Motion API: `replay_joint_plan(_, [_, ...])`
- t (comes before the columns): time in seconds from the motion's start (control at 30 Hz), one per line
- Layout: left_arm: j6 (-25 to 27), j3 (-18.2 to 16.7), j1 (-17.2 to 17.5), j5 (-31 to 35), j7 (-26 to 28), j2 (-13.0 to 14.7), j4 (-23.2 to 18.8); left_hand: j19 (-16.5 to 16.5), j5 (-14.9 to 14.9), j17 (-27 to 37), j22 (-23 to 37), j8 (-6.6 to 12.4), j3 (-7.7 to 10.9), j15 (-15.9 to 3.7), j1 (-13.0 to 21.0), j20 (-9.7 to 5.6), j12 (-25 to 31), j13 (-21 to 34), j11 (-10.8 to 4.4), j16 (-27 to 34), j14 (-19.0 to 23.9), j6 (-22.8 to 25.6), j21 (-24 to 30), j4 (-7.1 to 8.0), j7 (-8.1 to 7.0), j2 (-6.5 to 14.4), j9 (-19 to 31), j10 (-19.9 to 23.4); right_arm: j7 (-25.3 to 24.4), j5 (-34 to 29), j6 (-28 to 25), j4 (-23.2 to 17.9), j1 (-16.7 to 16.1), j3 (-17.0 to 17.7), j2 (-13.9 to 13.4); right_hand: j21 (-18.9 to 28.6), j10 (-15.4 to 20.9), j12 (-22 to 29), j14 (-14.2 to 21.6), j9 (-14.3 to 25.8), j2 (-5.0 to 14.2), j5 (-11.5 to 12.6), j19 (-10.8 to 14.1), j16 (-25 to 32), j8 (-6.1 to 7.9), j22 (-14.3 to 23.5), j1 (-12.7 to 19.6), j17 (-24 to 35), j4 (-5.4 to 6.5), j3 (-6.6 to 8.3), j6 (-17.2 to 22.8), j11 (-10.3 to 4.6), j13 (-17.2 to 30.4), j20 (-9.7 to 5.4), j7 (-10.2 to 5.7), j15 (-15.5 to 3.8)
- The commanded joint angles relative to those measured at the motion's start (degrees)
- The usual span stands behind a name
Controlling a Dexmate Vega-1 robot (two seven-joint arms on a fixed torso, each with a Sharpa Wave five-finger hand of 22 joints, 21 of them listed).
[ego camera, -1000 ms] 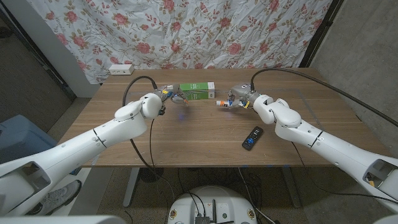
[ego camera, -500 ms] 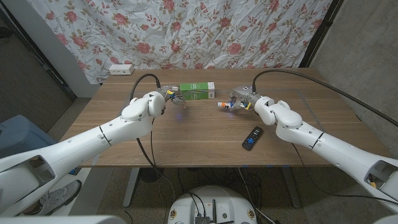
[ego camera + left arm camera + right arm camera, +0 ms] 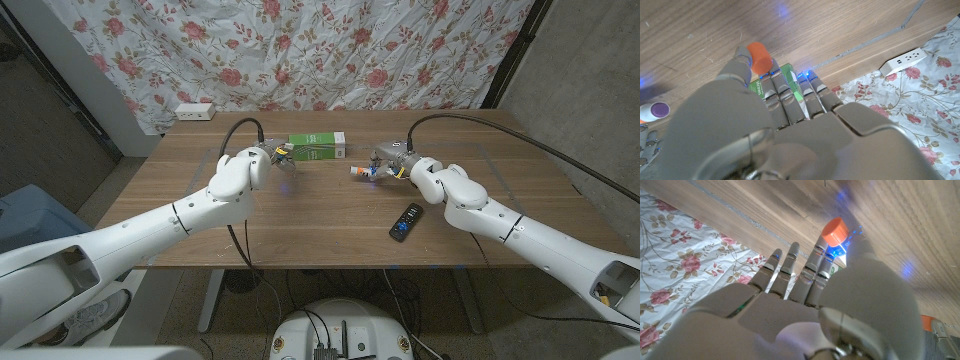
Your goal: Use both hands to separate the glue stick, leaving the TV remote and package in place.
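Glue stick [image 3: 359,169] is seen in two parts. The body, white with an orange end, is held in the right hand [image 3: 392,164] over the far half of the wooden table [image 3: 320,225]; in the head view its long axis runs roughly across the table, the free end pointing toward the left hand [image 3: 268,156]. In the right wrist view an orange end [image 3: 834,231] is seen at the tips of that hand's fingers [image 3: 816,265], which are closed about the body. In the left wrist view a white body with a purple tip [image 3: 655,110] is noted, seen against the wood well apart from the left hand.

An orange cap [image 3: 760,57] is held between the left hand's thumb and the neighbouring fingers [image 3: 780,92], just beside the green package [image 3: 317,147]. The cap is short and cylindrical.

The TV remote [image 3: 405,221], black, lies nearer the table's front, apart from both hands. A white power strip [image 3: 194,111] sits at the far left corner before a flowered cloth [image 3: 300,50].
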Motion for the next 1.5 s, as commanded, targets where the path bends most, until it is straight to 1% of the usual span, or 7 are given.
replay_joint_plan(0.03, [3.06,2.00,0.70,9.11,-4.80,-1.97,1.15,0.36,0.43,0.07,0.23,0.34,-0.20,-4.35,-0.60,-2.71,0.29,0.09,-0.44,0.17,0.12,0.24,0.39,-0.04,-0.40,-0.04,0.23,-0.05,-0.79,0.58,-0.33,-0.24,-0.80,-0.10,-0.35,0.00,-0.29,0.26,0.69,0.25,2.07,0.25,0.30,-0.14,0.19,0.11,1.39,0.29,0.13,-0.06,4.27,0.12,0.11,-0.35,-4.29,-6.99])
replay_joint_plan(0.13, [3.07,2.88,0.53,12.07,-6.62,-2.37,1.81,0.28,0.43,0.08,0.23,0.35,-0.23,-4.41,-0.65,-2.54,0.30,0.10,-0.45,0.19,0.18,0.22,0.36,-0.02,-0.40,-0.04,0.23,-0.07,-1.28,0.62,-0.43,-0.24,-1.08,-0.05,-0.44,0.01,-0.32,0.25,0.78,0.25,2.08,0.26,0.34,-0.14,0.18,0.11,1.33,0.30,0.15,-0.06,4.25,0.12,0.10,-0.34,-4.28,-6.98])
replay_joint_plan(0.5, [2.89,1.54,3.12,18.26,-9.24,-4.30,3.27,0.11,0.42,0.10,0.24,0.35,-0.31,-4.59,-0.75,-2.25,0.32,0.11,-0.46,0.28,0.42,0.17,0.34,0.00,-0.48,0.05,0.23,-0.11,-3.41,0.96,-0.10,0.08,-2.10,0.16,-0.77,0.04,-0.32,0.33,1.13,0.26,2.14,0.28,0.49,0.02,0.13,0.11,1.32,0.45,0.12,-0.05,4.19,0.13,0.18,-0.45,-4.28,-7.15])
replay_joint_plan(0.6, [2.30,0.58,4.02,18.65,-9.67,-4.63,3.52,0.15,0.42,0.10,0.24,0.24,-0.36,-4.67,-0.82,-1.59,0.22,0.11,-0.49,0.32,0.60,-0.18,0.38,-0.01,-0.65,0.07,0.23,-0.47,-3.49,0.90,-0.23,0.27,-2.12,0.07,-0.73,0.05,-0.35,0.32,1.21,0.26,2.10,0.27,0.55,0.01,0.11,0.11,1.27,0.45,0.12,-0.06,4.15,0.13,0.17,-0.47,-4.28,-7.12])
replay_joint_plan(0.93, [1.13,-1.38,6.21,20.77,-9.79,-5.98,5.67,-0.74,0.40,0.10,0.22,0.24,-0.52,-4.77,-1.03,-1.27,0.11,0.12,-0.51,0.29,0.70,-0.43,0.09,0.02,-1.17,0.07,0.25,-1.07,-3.45,1.04,-0.55,1.64,-1.58,-0.46,0.05,0.05,-0.14,0.55,1.41,0.26,2.08,0.27,0.65,-0.06,0.05,0.11,1.13,0.45,0.14,-0.05,4.06,0.16,0.39,-0.54,-4.27,-7.18])
replay_joint_plan(1.33, [-0.03,-2.34,6.74,23.11,-10.55,-7.46,8.55,-1.30,0.40,0.10,0.19,0.24,-0.66,-4.68,-1.25,-1.20,0.17,0.14,-0.54,0.27,0.78,-0.65,-0.04,0.03,-1.60,0.06,0.25,-1.32,-3.94,1.17,-0.08,3.69,-0.46,-1.36,0.74,0.05,-0.34,0.52,1.55,0.25,1.99,0.26,0.72,-0.13,-0.04,0.11,0.93,0.46,0.17,-0.09,3.91,0.21,0.46,-0.53,-4.28,-7.18])
replay_joint_plan(1.5, [-0.19,-2.82,7.16,24.02,-10.30,-7.99,9.08,-1.98,0.41,0.10,0.16,0.22,-0.74,-4.67,-1.32,-1.66,0.18,0.15,-0.55,0.26,0.82,-0.84,-0.22,-0.01,-1.62,0.02,0.25,-1.49,-4.20,1.16,-0.28,4.00,-0.33,-1.55,0.84,0.09,-0.67,0.42,1.61,0.21,1.86,0.27,0.91,-0.26,-0.23,0.11,0.86,0.43,0.13,-0.09,3.55,0.22,0.46,-0.56,-4.28,-7.27])
